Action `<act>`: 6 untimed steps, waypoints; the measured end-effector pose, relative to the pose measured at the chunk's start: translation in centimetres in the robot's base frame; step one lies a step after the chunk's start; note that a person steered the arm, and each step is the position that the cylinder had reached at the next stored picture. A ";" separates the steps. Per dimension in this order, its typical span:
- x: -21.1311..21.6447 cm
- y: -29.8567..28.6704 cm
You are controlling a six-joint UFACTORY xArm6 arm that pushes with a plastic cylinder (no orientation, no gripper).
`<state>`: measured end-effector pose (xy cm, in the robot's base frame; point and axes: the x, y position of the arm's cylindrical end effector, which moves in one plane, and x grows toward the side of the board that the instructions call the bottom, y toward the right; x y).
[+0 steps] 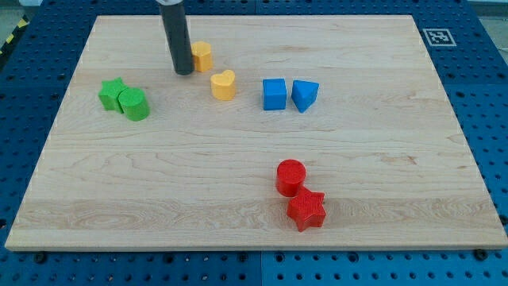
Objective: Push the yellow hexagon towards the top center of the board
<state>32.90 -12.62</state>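
Note:
The yellow hexagon (203, 56) sits near the view's top, left of centre, on the wooden board (254, 230). My tip (184, 71) is down on the board right beside the hexagon's left side, touching or nearly touching it. A yellow heart-shaped block (225, 84) lies just below and right of the hexagon.
A green star (112, 93) and a green cylinder (134, 104) sit together at the view's left. A blue cube (275, 94) and a blue triangle (305, 95) sit near the centre. A red cylinder (290, 176) and a red star (306, 210) lie at the bottom right of centre.

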 end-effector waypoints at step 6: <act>-4.6 6.2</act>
<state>28.30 -6.40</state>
